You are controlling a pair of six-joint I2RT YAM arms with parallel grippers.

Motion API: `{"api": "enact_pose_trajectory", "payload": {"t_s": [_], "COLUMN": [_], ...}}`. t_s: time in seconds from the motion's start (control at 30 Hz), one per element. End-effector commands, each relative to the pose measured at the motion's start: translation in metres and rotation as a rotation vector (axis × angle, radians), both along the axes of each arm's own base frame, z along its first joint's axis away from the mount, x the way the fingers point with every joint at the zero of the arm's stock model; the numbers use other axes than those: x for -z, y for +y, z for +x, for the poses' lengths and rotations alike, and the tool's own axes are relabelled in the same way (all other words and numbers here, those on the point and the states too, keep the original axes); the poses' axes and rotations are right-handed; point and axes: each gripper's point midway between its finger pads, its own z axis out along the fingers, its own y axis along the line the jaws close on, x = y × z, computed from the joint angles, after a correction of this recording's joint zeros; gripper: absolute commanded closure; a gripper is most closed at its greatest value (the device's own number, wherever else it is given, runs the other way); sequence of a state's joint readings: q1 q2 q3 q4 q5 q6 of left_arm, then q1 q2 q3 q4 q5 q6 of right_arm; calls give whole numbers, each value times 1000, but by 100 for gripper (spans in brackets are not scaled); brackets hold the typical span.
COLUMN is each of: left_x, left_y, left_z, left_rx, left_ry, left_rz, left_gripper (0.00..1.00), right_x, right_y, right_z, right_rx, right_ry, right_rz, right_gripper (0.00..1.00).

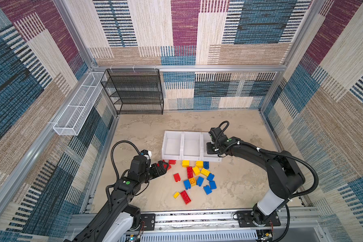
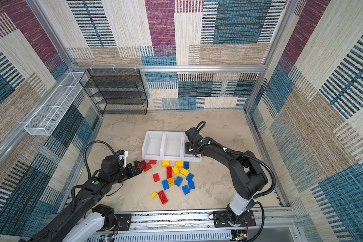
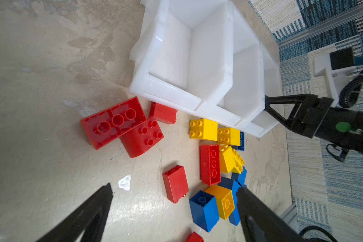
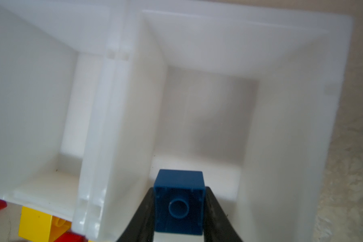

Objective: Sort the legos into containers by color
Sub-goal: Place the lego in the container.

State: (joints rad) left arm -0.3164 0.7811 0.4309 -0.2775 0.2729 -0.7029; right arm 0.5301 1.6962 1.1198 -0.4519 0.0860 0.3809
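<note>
Blue, red and yellow legos (image 1: 189, 172) lie scattered before the white containers (image 1: 182, 146) in both top views; by left wrist, left fingers (image 3: 105, 194) gape wide near the red ones; by right wrist, right fingers (image 4: 143, 213) clamp a square blue brick (image 4: 179, 201), hollow underside camera-ward, above the end bin (image 4: 281, 125).

You get bright, even light and soft shadows — top-view edges bow, and the right wrist's bins (image 4: 281, 130) look blurred.
</note>
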Motion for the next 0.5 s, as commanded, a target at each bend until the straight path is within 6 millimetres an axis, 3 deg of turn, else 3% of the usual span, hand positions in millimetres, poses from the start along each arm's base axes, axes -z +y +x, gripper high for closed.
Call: {"api": "enact_pose_trajectory", "payload": {"t_s": [0.0, 0.17, 0.47], "left_x": [0, -3, -4], "left_y": [-2, -2, -7], "left_z": [-2, -1, -4], "left_rx": [-6, -7, 32], "left_ry": [11, 0, -7], "left_rz": [-25, -25, -23], "left_gripper": [4, 4, 5], "right_x": [-6, -11, -45], "right_y": [7, 8, 3], "right_z": [11, 13, 7], "right_rx": [-19, -15, -4], "right_ry": [-31, -38, -96], "right_rz": [18, 23, 55], "right_gripper": [56, 39, 35]}}
